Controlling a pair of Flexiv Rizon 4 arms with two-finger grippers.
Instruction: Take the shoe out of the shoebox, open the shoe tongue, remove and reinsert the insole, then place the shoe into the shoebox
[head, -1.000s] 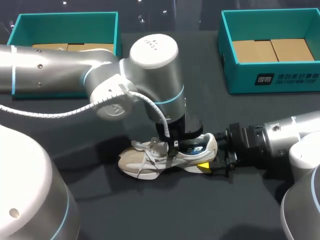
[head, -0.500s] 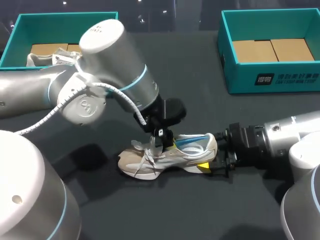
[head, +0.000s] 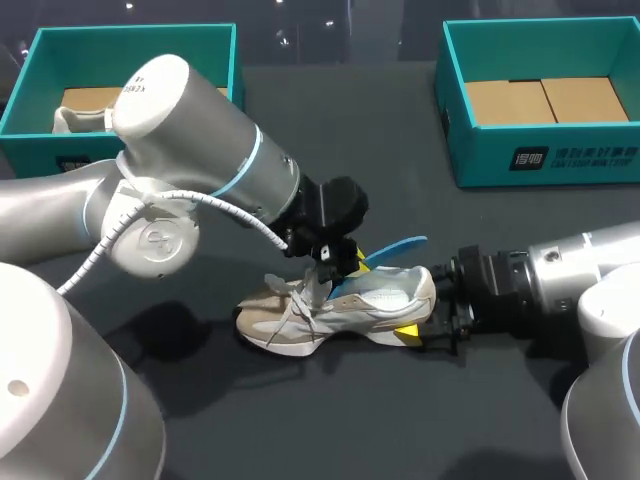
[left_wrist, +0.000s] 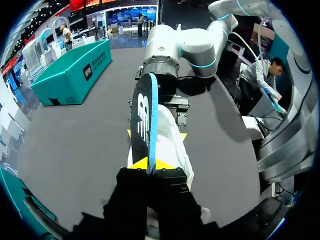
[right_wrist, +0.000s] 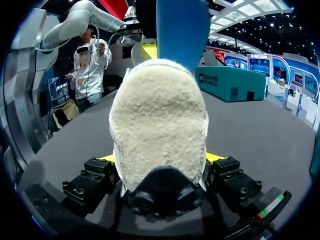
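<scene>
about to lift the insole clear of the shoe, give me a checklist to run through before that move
1. Left pincer shut on the insole: ok.
2. Right pincer clamping the heel of the shoe from both sides: ok.
3. Shoe resting sole-down on the table: ok.
4. Heel end of the insole raised above the shoe's collar: ok.
5. Gripped end of the insole free of the shoe: cannot tell.
</scene>
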